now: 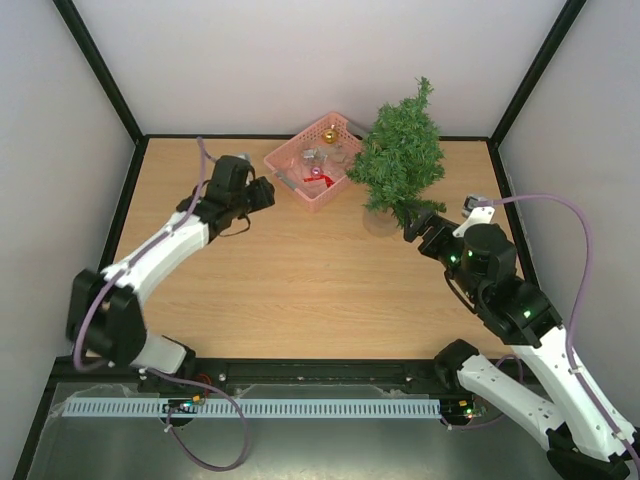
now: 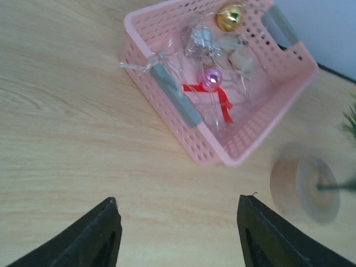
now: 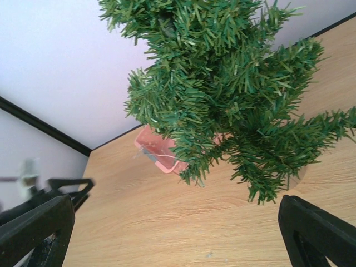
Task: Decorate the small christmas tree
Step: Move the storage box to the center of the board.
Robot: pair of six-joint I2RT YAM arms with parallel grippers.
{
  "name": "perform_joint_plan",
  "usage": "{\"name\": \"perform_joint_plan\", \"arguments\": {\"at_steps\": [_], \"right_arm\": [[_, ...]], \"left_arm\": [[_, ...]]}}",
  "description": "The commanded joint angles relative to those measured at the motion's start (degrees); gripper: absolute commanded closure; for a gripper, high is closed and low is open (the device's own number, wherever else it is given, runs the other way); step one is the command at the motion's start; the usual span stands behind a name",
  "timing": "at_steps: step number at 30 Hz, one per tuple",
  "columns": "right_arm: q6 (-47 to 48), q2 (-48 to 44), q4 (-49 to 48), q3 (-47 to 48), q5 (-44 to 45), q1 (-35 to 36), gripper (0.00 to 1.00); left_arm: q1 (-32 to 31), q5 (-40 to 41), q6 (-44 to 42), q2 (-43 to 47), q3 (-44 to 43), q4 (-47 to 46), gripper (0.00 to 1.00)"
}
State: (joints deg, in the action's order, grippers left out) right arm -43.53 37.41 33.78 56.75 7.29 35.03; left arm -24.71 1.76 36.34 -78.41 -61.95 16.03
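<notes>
At the far side of the table, the small christmas tree stands upright, just to the right of the pink basket.

From above, its bushy branches leave most of its round foot showing. In the left wrist view that foot shows with only the thin trunk and a few needles. It is blurry, and the rest of the tree is cut off at the edge. In the right wrist view the tree fills the top and its tip is cut off.

Inside the basket I can see a gold ball, a pink ball and a red ribbon. The silvery bits around them are too tangled to make out.

The right jaws are spread wide with nothing in them. They sit low, right by the tree's bottom branches. I cannot tell if they touch the needles.

The left jaws are also apart and hold nothing, with only bare table between them. They are near the basket, on the far side of it from the tree.

The left arm stretches from the near left corner up across the table, its wrist turned toward the basket. The right arm is bent and reaches up from the near right, aiming at the tree.
</notes>
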Motion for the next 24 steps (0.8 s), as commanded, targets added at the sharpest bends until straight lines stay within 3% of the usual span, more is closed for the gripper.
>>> {"name": "perform_joint_plan", "arguments": {"at_steps": [1, 6, 10, 19, 24], "right_arm": [[0.6, -1.5, -3.2, 0.1, -3.0, 0.4, 0.02], [1.2, -2.6, -3.9, 0.1, -6.2, 0.4, 0.02], [1.1, -3.2, -4.6, -0.1, -7.2, 0.4, 0.02], [1.0, -2.3, -4.9, -0.3, -7.4, 0.3, 0.02], [1.2, -1.5, -4.8, 0.0, -7.8, 0.4, 0.02]], "left_arm": [[3.6, -6.8, -1.4, -12.3, -6.9, -8.2, 0.46], [4.8, -12.2, -3.5, -26.4, -18.4, -8.3, 0.47], [5.0, -10.1, -5.1, -35.1, -26.9, -2.0, 0.47], [6.1, -8.8, -7.0, -39.9, -28.7, -0.5, 0.41], [8.8, -6.2, -8.1, -37.4, -29.7, -0.4, 0.41]]}}
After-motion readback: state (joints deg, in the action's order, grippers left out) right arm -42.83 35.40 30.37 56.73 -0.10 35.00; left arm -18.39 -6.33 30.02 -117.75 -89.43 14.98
